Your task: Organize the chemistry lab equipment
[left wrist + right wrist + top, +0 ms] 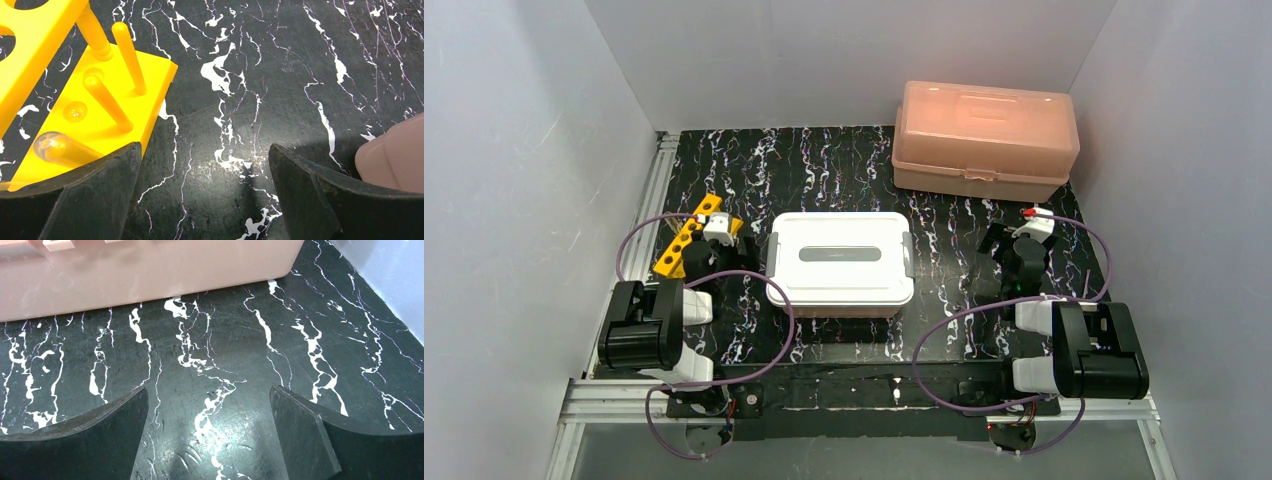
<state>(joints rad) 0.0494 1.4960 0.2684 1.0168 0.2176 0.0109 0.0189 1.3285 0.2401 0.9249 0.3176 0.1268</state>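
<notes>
A yellow holed test-tube rack [686, 235] lies at the left of the black marbled table. In the left wrist view the rack [115, 95] fills the upper left, with a clear glass tube [52, 146] resting on its base plate. My left gripper [205, 165] hangs open just right of the rack's corner, with only bare table between its fingers. It sits between the rack and the middle tub [742, 243]. My right gripper [210, 405] is open too and holds nothing. It hovers over bare table at the right [1014, 235].
A pink tub under a white rectangular lid [840, 262] stands mid-table; its corner [395, 160] lies right of my left fingers. A closed pink box [984, 138] sits at the back right, its wall [150, 275] ahead of my right gripper. White walls enclose the table.
</notes>
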